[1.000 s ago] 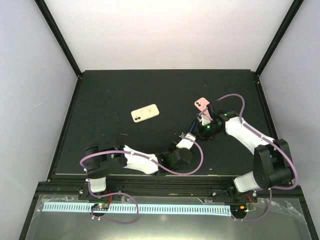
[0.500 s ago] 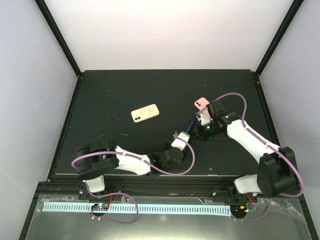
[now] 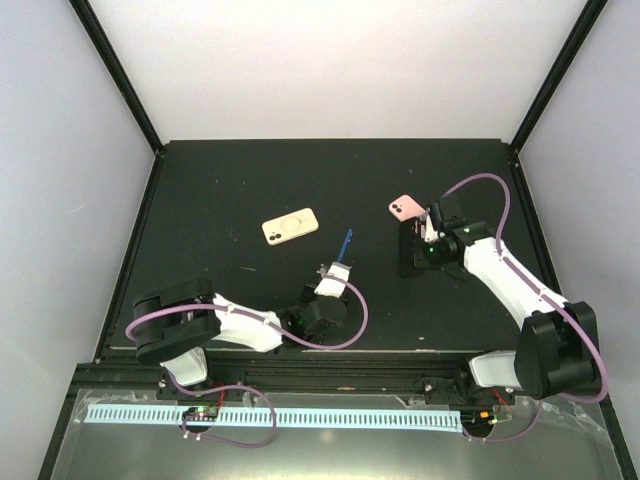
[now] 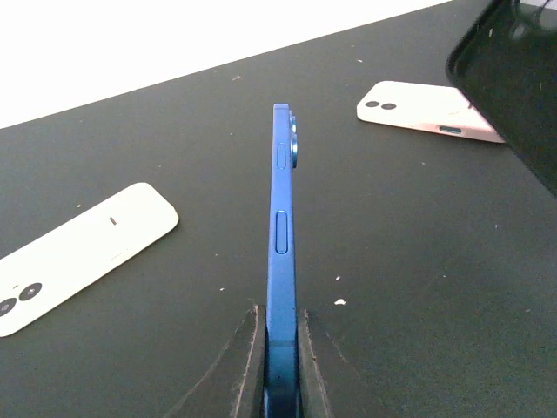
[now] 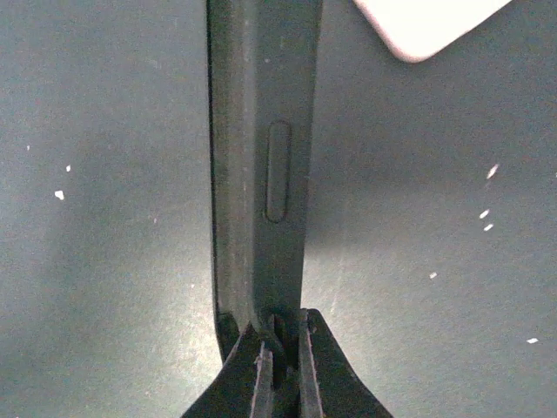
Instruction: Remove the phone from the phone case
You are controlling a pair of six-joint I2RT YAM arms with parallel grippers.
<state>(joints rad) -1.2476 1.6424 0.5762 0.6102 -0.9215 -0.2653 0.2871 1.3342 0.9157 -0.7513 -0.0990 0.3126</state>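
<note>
My left gripper (image 3: 336, 268) (image 4: 280, 370) is shut on a blue phone (image 4: 281, 244), held on edge above the table; in the top view the blue phone (image 3: 346, 243) stands clear of the case. My right gripper (image 3: 421, 240) (image 5: 280, 348) is shut on the wall of an empty black phone case (image 5: 261, 165), which in the top view (image 3: 411, 250) sits at the right of the table. The case also shows at the upper right of the left wrist view (image 4: 513, 70).
A cream phone (image 3: 290, 226) (image 4: 78, 248) lies face down at the table's middle left. A pink phone (image 3: 404, 207) (image 4: 426, 111) lies just beyond the black case; its corner shows in the right wrist view (image 5: 426, 26). The black table (image 3: 220, 180) has raised edges.
My left gripper has pulled the blue phone leftward, away from the black case. My right gripper has moved a little right with the case.
</note>
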